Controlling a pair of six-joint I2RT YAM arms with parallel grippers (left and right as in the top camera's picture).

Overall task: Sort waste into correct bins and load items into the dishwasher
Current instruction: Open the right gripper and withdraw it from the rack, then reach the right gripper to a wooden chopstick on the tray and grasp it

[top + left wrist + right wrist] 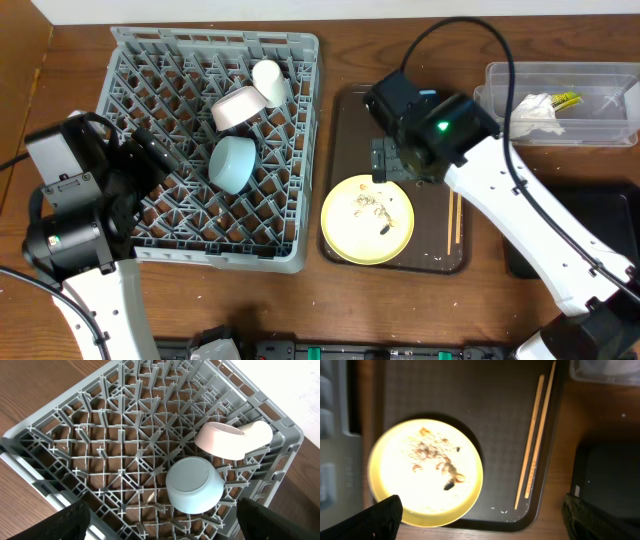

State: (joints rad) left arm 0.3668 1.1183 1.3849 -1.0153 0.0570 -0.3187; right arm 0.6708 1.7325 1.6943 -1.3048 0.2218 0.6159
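Biggest first: 1 square grey plastic dish rack (308, 150), an open peg lattice, at table left. Just right of it is 1 dark brown tray (350, 130) w/ a fine-textured floor. Far right you have 2 bins: a clear plastic tub (610, 120) at the back, and a shallow black bin (610, 480) in front of it.

1 round yellow plate (345, 235) sits on the tray. In the rack are 3 pcs tipped among the pegs:
- light-blue bowl (233, 163), mid-rack
- pinkish-white bowl (238, 107), behind it
- cream cup (268, 82), touching that bowl

2 thin wooden chopsticks (535, 445) lie side by side at the tray's right edge. A crumpled white napkin (530, 110) and a wrapper (565, 99) are in the tub. Pale crumbs (372, 207) are on the plate.

Your left gripper (161, 505) hangs over the rack, fingers spread wide, nothing held. Your right gripper (481, 500) is over the plate and tray, also spread wide and empty. The table (250, 310) is brown wood-grain.
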